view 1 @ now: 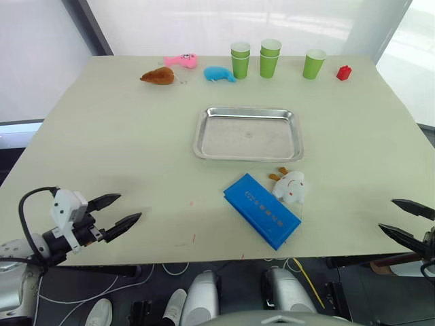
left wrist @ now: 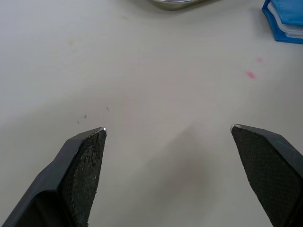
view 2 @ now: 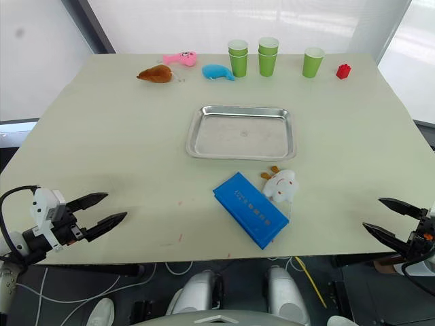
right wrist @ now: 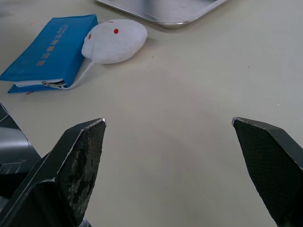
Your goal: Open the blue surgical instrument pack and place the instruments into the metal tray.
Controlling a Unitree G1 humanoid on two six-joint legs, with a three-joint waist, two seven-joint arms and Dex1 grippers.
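The blue surgical instrument pack (view 1: 262,209) lies closed and flat near the table's front edge, just in front of the metal tray (view 1: 248,134), which holds nothing. The instruments are hidden. A white plush toy (view 1: 290,185) rests against the pack's right side. My left gripper (view 1: 121,209) hovers open over the front left of the table, well left of the pack. At the front right edge my right gripper (view 1: 406,219) is open, to the right of the pack. The right wrist view shows the pack (right wrist: 49,49), the white toy (right wrist: 114,41) and the tray's rim (right wrist: 165,20).
Along the far edge stand green paper cups (view 1: 240,60), (view 1: 270,58), (view 1: 313,64), a red block (view 1: 344,73), and blue (view 1: 219,74), pink (view 1: 181,61) and brown (view 1: 158,76) plush toys.
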